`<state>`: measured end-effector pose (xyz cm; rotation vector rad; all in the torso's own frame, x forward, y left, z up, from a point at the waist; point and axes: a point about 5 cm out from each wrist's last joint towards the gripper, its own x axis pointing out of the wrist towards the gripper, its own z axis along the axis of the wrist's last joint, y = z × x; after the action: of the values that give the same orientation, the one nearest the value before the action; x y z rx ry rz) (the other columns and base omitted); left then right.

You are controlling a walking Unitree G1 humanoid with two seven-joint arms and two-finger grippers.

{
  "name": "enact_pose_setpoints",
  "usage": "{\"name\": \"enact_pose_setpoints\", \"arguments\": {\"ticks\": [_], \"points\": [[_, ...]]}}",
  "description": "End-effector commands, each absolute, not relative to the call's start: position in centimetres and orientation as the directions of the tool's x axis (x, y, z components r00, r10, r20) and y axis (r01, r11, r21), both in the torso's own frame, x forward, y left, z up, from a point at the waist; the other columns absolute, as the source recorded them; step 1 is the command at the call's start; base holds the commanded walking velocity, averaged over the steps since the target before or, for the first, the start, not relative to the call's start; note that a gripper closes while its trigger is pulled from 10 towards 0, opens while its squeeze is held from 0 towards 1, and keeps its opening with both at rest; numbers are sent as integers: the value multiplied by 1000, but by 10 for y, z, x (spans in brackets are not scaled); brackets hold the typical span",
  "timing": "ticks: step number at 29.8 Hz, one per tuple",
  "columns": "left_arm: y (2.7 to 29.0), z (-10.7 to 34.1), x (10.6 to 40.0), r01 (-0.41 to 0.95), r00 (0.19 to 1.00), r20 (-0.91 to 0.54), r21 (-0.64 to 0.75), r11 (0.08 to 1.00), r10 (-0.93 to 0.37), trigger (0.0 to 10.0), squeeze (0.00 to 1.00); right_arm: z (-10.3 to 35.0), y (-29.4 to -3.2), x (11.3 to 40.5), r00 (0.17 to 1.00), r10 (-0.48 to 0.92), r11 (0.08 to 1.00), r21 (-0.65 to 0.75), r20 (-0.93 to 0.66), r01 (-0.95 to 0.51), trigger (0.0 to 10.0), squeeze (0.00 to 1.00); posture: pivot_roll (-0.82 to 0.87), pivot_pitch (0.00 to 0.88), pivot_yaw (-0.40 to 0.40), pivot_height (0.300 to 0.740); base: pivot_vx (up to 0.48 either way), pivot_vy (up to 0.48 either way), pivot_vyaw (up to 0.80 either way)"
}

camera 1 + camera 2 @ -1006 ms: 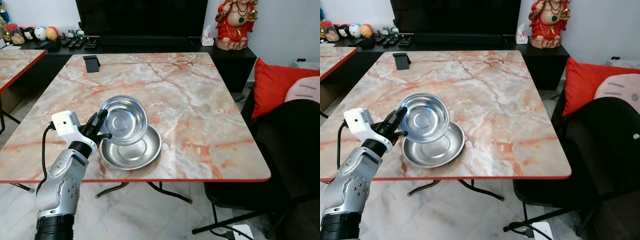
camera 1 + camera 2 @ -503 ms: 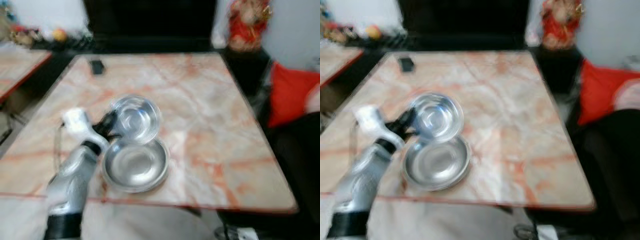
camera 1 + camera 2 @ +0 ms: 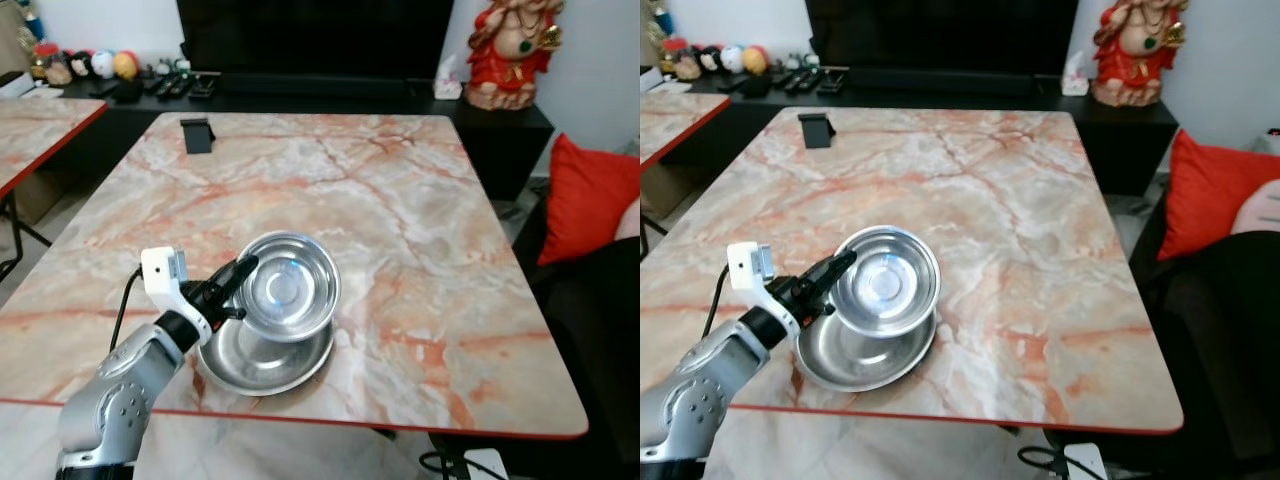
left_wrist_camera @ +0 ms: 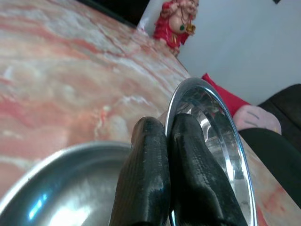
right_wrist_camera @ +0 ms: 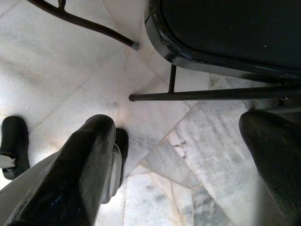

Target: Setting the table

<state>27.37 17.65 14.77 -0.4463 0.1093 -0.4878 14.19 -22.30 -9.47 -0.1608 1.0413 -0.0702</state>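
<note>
Two stainless steel dishes sit at the near left of the marble-patterned table [image 3: 420, 200]: a wide shallow steel plate [image 3: 262, 362] lying flat on the tabletop, and a smaller steel bowl [image 3: 288, 286] held above it. The left gripper [image 3: 238, 292] has its two black fingers [image 4: 155, 174] pressed together on the bowl's rim, one finger inside the rim and one outside, as the left wrist view shows. This rim pinch leaves the bowl tilted, its open side turned partly toward the camera and away from the gripper. The bowl's lower edge hangs over the plate; whether it touches the plate cannot be told from these views.

Judged from this arrangement, the current step is separating the bowl from the plate, or seating it there, so each piece can take its place in the setting. A rim grip on smooth metal is likely to slip if the bowl swings, so slow, level travel is advisable.

The right gripper [image 5: 188, 155] hangs idle near the marble floor beside a black chair [image 5: 225, 33], its fingers spread wide apart. A small black phone stand [image 3: 198, 134] stands at the table's far left, well apart from the dishes.
</note>
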Motion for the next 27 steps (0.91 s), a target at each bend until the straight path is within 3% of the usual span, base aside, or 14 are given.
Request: {"name": "enact_pose_setpoints", "arguments": {"ticks": [1, 8, 27], "points": [[178, 151, 271, 443, 872, 2, -426, 789, -489, 10000, 0, -94, -222, 145, 509, -129, 986, -166, -851, -27, 10000, 0, -40, 0, 8, 732, 0, 0, 0], [175, 143, 262, 473, 835, -77, -405, 783, -544, 10000, 0, -94, -222, 145, 510, -130, 986, -166, -850, -25, 10000, 0, -43, 0, 8, 732, 0, 0, 0], [191, 139, 259, 337, 902, -113, -416, 844, -416, 10000, 0, -94, -223, 145, 509, -123, 985, -166, -852, -40, 10000, 0, -27, 0, -1, 732, 0, 0, 0]]}}
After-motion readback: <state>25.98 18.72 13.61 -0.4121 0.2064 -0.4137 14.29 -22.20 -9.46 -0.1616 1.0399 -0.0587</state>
